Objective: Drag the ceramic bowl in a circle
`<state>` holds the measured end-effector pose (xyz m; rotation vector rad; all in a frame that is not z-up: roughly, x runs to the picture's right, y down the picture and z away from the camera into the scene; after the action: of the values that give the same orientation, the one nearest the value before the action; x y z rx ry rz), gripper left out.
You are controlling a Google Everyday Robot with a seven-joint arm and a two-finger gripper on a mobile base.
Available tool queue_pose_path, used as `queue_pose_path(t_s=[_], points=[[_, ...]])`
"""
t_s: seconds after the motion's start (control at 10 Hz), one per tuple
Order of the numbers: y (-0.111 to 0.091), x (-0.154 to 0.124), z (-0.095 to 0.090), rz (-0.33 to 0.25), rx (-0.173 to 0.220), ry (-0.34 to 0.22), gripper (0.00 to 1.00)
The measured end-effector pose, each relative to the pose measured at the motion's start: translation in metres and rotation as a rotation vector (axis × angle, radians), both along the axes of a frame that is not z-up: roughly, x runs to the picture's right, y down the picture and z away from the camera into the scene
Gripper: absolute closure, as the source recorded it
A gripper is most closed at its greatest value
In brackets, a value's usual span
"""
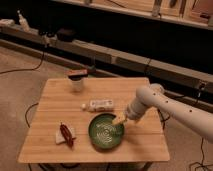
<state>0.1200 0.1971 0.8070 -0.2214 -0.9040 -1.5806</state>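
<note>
Ceramic bowl (103, 134): dark green, on the near middle of the wooden worktop (52, 102), towards its front edge.
Pincer (120, 119): at the bowl's upper-right rim, tips pointing down into it, jaws spread wide; whether they touch the rim cannot be told.
Arm: white, reaching in from the right.
Lidded cup (76, 81): at the far edge, well apart from the bowl.
</note>
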Motion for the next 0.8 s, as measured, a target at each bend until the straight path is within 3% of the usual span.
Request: queue_pose_path(t_s=[0.1,0.4,0.8], points=[[0.000,-0.002,0.007,-0.009,-0.001,0.000,0.22],[0.001,-0.014,0.025,-0.034,-0.003,-0.015,0.47],[-0.003,-0.041,0.037,-0.103,0.007,-0.035,0.90]])
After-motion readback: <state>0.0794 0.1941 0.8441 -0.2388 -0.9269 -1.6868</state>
